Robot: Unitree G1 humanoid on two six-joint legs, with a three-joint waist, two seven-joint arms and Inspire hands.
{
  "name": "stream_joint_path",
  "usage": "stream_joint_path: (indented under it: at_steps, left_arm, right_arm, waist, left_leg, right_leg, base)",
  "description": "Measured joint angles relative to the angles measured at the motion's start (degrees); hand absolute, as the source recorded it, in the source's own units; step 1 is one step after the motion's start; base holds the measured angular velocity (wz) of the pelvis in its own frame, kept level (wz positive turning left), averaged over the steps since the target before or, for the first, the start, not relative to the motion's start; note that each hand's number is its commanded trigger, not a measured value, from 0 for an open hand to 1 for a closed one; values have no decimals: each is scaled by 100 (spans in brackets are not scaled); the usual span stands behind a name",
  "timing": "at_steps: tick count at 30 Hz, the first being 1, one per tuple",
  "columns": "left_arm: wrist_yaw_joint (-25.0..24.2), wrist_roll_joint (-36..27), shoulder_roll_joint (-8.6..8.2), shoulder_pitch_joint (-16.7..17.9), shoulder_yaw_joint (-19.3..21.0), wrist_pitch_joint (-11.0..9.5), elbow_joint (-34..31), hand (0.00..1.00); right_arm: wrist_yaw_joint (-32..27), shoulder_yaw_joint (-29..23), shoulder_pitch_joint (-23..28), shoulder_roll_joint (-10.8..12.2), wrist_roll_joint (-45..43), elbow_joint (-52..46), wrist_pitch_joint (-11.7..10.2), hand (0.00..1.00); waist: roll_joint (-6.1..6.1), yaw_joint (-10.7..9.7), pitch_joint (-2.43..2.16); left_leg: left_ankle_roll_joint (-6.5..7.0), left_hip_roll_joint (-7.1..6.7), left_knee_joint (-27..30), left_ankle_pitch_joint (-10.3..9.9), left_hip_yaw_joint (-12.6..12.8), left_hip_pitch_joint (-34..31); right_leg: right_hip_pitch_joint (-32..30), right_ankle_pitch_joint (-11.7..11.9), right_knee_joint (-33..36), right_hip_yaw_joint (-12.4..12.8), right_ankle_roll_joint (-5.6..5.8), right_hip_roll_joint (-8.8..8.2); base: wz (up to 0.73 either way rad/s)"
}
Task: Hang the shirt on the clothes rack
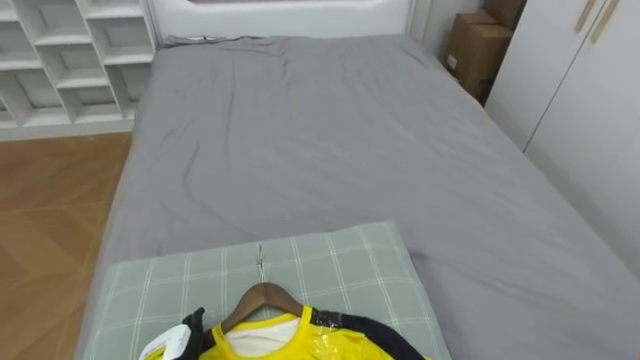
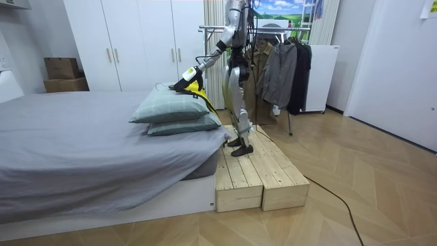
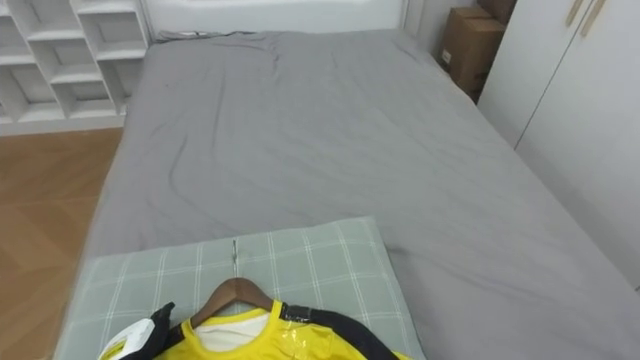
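One hand, the left hand (image 1: 172, 340), enters at the lower left edge of the eye views. It lies against the nearer shoulder of a yellow garment (image 1: 300, 345); whether its fingers are curled on the cloth cannot be told. The garment, trimmed in black at the shoulders, is dressed on a wooden hanger (image 1: 262, 298) whose metal hook (image 1: 261, 260) points away from the robot. Garment and hanger lie on a pale green checked pillow (image 1: 340, 265), the upper of two stacked at the near end of a bed (image 1: 330, 140) covered by a grey sheet. Past the bed's far left corner stand white shelves (image 1: 60, 50). At its far right are cardboard boxes (image 1: 478, 50) beside white wardrobe doors (image 1: 580, 100). In the room view the robot stands on a low wooden platform (image 2: 259, 178) set against the bed, one arm stretched to the pillow. Behind it a clothes rack (image 2: 210, 29) carries dark clothes (image 2: 287, 72).
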Motion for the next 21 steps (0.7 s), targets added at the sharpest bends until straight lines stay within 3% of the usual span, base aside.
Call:
stream_joint_path:
  at_steps: [13, 17, 21]
  left_arm:
    - [-19, -22, 11, -35, 20, 53, 358, 0]
    - [-19, -21, 11, -108, 22, 52, 359, 0]
    - [-28, -18, 11, -129, 24, 52, 359, 0]
  right_arm:
    - [-86, 87, 80, 2, 49, 10, -5, 0]
    - [-90, 271, 78, 10, 244, 31, -4, 0]
    - [-54, 355, 92, 11, 243, 45, 0, 0]
  waist:
    - [-26, 49, 21]
    - [9, 50, 39]
    - [35, 62, 29]
  left_leg:
    - [1, 3, 3, 0, 3, 29]
    - [8, 11, -18, -16, 1, 22]
    - [8, 11, -8, -15, 3, 30]
  right_leg:
    - [-3, 2, 79, -1, 3, 3]
    - [-13, 2, 73, -13, 3, 12]
    - [-11, 2, 72, -10, 3, 12]
  base:
    - [0]
    - [0]
    - [0]
